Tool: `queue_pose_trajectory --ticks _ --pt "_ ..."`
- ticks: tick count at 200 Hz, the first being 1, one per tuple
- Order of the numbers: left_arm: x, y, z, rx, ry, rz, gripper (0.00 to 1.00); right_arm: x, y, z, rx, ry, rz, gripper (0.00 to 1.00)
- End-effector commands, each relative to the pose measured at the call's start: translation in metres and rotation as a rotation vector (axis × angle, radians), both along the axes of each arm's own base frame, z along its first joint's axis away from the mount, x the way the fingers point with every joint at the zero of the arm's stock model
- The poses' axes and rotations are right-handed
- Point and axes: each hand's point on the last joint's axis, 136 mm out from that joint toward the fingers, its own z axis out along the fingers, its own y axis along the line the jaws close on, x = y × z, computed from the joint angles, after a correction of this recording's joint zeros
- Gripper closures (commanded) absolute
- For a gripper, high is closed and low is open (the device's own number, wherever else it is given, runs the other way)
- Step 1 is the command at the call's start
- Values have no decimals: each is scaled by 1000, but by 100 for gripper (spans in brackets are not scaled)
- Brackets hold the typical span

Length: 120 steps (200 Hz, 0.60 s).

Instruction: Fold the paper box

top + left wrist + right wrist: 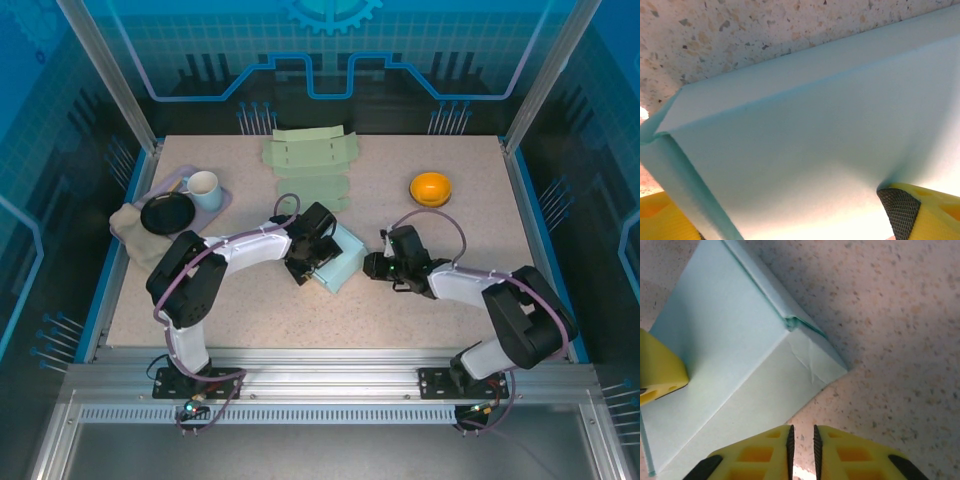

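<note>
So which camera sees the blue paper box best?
The right wrist view: the paper box shows its corner, folded edges and a crease, nearly uncovered. In the top external view the paper box is small and partly under the left arm. The left wrist view is so close that the paper box runs off the picture.

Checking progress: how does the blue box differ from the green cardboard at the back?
The blue box is folded up, with raised sides; the green cardboard lies flat, unfolded. The blue box sits centrally; the green cardboard lies farther back. Both look like paper box material.
</note>
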Motion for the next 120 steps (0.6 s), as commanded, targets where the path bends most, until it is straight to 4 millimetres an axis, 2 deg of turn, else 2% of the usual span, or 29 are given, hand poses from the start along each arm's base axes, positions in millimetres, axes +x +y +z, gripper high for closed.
queue_pose_trajectory --ticks 1,27,48,84,99,120 --pt "-52 29 -50 138 229 -22 12 -10 1 -12 105 157 -52 83" --pt "-53 29 -50 139 229 -29 12 10 5 -14 140 124 -62 83" --pt "-54 26 -51 135 229 -43 12 29 21 -8 201 74 -15 82" --pt "-55 3 -53 106 233 -88 12 31 58 -11 288 124 39 84" --pt "-55 -6 -51 79 227 -102 12 30 59 -13 293 139 19 84" --pt "-51 -13 -37 49 205 -124 11 29 47 -19 267 175 -22 83"
